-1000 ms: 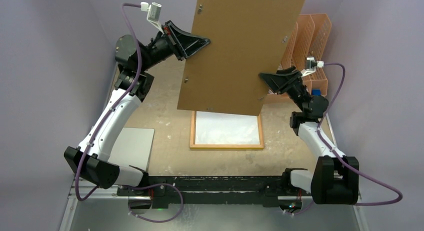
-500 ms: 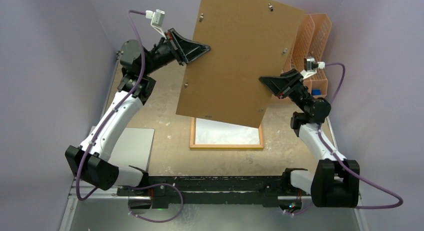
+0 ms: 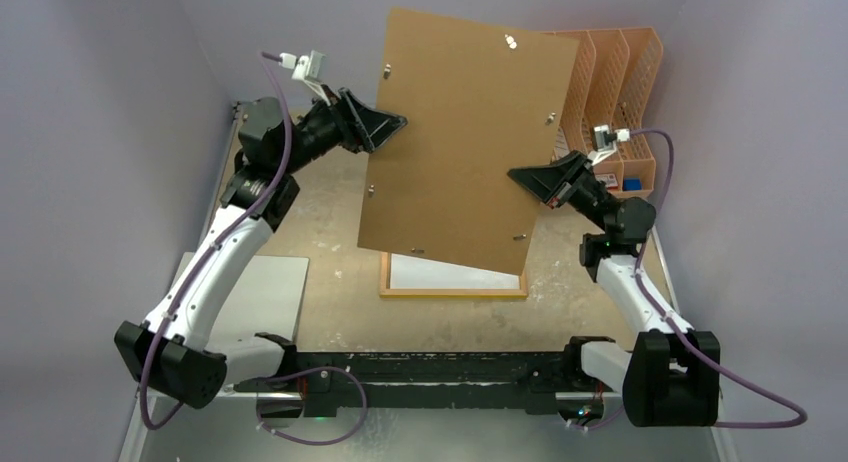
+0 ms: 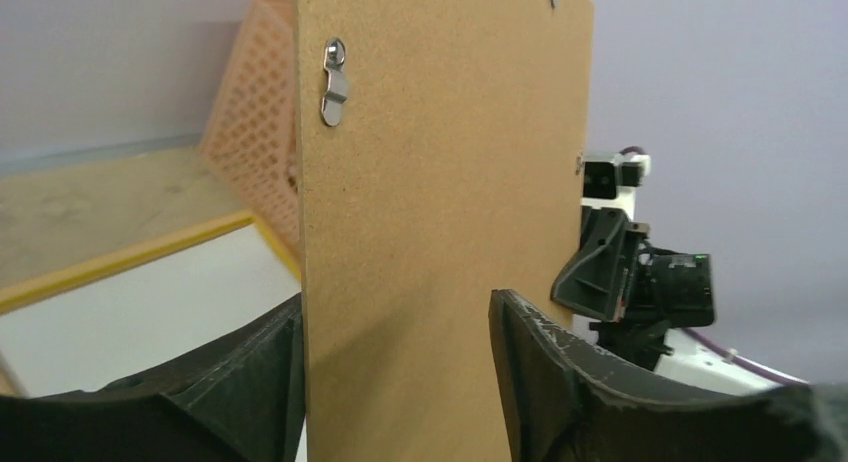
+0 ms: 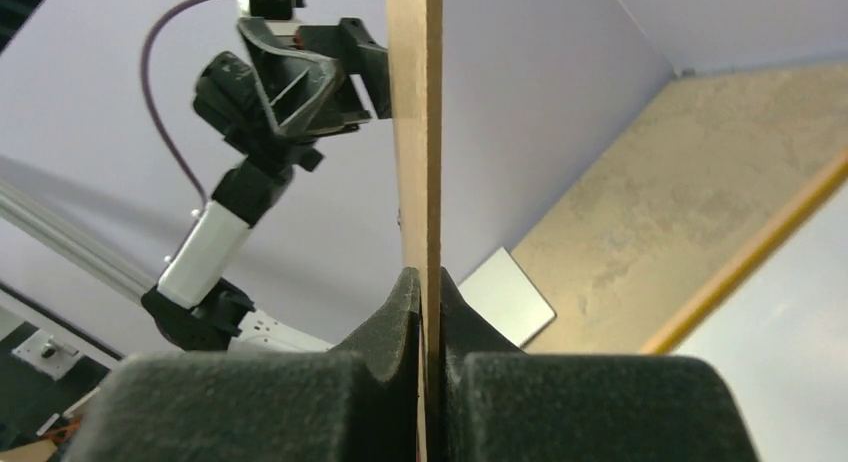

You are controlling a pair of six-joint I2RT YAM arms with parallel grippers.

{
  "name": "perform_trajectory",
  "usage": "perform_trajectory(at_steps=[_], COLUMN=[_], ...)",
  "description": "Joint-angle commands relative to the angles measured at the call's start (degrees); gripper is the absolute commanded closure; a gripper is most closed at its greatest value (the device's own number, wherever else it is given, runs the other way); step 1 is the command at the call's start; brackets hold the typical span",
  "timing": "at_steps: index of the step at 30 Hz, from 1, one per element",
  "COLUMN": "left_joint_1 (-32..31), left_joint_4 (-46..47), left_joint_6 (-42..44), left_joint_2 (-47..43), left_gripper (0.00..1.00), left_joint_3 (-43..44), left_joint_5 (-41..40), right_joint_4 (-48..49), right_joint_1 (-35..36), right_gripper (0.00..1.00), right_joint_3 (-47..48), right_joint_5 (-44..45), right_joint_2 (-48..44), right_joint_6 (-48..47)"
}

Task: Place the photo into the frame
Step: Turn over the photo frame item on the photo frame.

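Pale lavender walls [image 3: 90,132] closed in the space on three sides under soft, even light. The table [image 3: 340,282] had a tan, speckled, scuffed top. A peach lattice file rack [image 3: 630,72] stood at its far right corner. A flat grey panel [image 3: 270,292] lay near the left edge.

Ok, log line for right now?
board: in air above frame | right gripper: shut on board edge | left gripper: open at opposite edge
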Motion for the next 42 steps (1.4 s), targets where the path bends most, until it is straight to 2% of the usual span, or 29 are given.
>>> perform_trajectory(at_steps=[1,5,10,15,18,20,22,24,29,42], left_joint_1=[0.12,0.12,0.12,0.12,0.12,0.12,0.20,0.21,0.21,1.87], left_joint_4=[-11.00,-18.11,-22.45,-17.27,-12.17,-9.53,-9.47,-8.67,0.83,6.39], left_joint_6=[12.36,16.62,18.04,14.26,10.57,8.21,7.59,7.85,4.47,3.05], left_joint_2=[-8.16,-11.47,-11.22,-8.77,-6.70,-4.88,-1.52,2.27,4.71,10.55], left_gripper=[0.33,0.23,0.12,0.08,0.07,0.14,0.28,0.34,0.35,0.35], left_joint_3=[-3.43,-7.00,-10.29,-18.25,-24.02,-26.18,-25.76,-25.51,-30.89,-36.69], left_joint_5=[-12.08,-21.86,-26.69,-26.13,-25.91,-25.92,-23.87,-21.48,-21.61,-25.83], right_joint_4=[-10.22,-19.88,-35.61,-47.67,-49.53,-50.05,-50.76,-52.16,-55.83,-57.80], right_joint_1=[-0.79,-0.74,-0.70,-0.71,-0.65,-0.66,-0.57,-0.42,0.26,6.03], right_gripper=[1.00,1.00,1.00,1.00,1.00,1.00,1.00,1.00,1.00,1.00], right_joint_3=[-1.61,-2.07,1.23,6.61,8.53,9.73,11.06,12.69,16.26,20.64], right_joint_5=[0.39,0.91,1.77,1.79,1.21,1.28,1.84,2.59,3.22,4.25], right_joint_2=[-0.28,0.10,1.84,8.41,12.80,15.12,16.67,17.91,21.79,26.11], right_joint_6=[-5.13,-9.86,-19.67,-27.41,-28.17,-28.36,-28.98,-30.06,-31.75,-29.89])
